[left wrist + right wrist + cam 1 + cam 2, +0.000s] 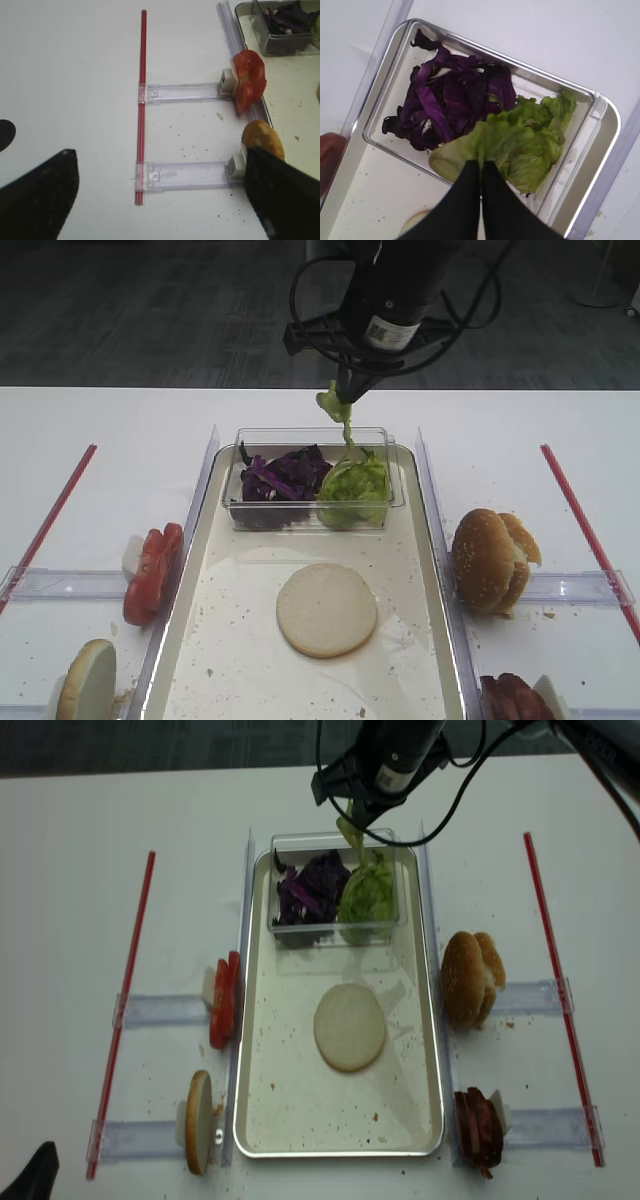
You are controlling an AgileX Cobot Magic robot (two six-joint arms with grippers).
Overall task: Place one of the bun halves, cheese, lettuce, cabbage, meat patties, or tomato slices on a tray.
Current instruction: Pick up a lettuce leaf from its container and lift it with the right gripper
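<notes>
I see my right gripper (pixel 481 172) up above the clear tub (pixel 232 502) at the far end of the tray (pixel 258 1115). Its two black fingers are pressed tight together, and a piece of lettuce (pixel 333 403) is pinched between their tips. The leaf hangs down from the jaws toward the green pile in the tub. The purple cabbage (pixel 451 98) sits in the same tub, beside the green pile. One bun half (pixel 326 609) lies flat in the middle of the tray. My left gripper (pixel 160 195) is off to the side, over the bare table (pixel 65 75), its fingers spread wide apart with nothing between them.
</notes>
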